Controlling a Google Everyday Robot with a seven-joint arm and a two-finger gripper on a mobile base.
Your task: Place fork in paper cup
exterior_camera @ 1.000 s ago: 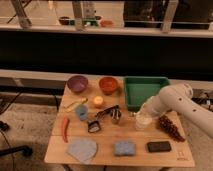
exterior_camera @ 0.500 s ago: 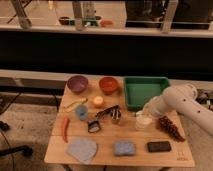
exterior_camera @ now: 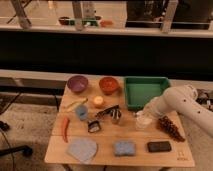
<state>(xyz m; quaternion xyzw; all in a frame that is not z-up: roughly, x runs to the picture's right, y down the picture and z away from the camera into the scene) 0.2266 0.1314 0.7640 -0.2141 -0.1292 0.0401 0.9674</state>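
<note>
The off-white paper cup (exterior_camera: 142,122) stands upright on the wooden table (exterior_camera: 105,155), just in front of the green tray (exterior_camera: 146,91). My gripper (exterior_camera: 145,113) is at the end of the white arm (exterior_camera: 180,102), which reaches in from the right. It hangs directly over the cup's rim and hides part of it. I cannot make out the fork as a separate thing; it may be hidden at the gripper. A small grey metal cup (exterior_camera: 116,118) stands to the left of the paper cup.
On the table are a purple bowl (exterior_camera: 77,83), an orange bowl (exterior_camera: 108,84), a banana (exterior_camera: 75,104), an orange fruit (exterior_camera: 98,101), a blue cup (exterior_camera: 82,113), black utensils (exterior_camera: 106,111), a red chilli (exterior_camera: 65,128), a grey cloth (exterior_camera: 82,149), a blue sponge (exterior_camera: 124,148), a black block (exterior_camera: 159,146) and a brown pine cone (exterior_camera: 171,128).
The arm and gripper stay over the paper cup with hardly any shift. Nothing on the table has moved.
</note>
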